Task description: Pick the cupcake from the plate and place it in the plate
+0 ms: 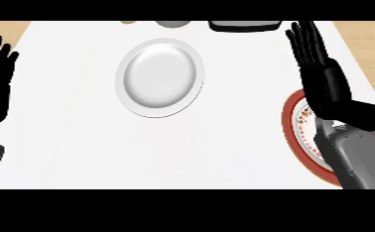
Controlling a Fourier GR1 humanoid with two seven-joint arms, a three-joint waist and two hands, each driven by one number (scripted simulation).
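White counter (73, 142) carries white plate (159, 77) and red-rimmed plate (291, 127).

free: counter (219, 142) between white plate (159, 77) and red-rimmed plate (290, 127) | blocked: right hand (322, 72) over red-rimmed plate

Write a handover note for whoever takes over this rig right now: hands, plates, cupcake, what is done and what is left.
Right hand: open, fingers straight, raised above the red-rimmed patterned plate at the counter's right edge; its forearm hides much of that plate.
Left hand: open, resting at the view's left edge, fingers up.
Plain white oval-looking plate: at the counter's centre, nothing on it.
Cupcake: not visible anywhere; it may be hidden under the right forearm, but this view cannot settle it.
Done: nothing that shows; the white plate holds no cupcake.
Left: find the cupcake, grasp it, carry it to the white plate and set it down.
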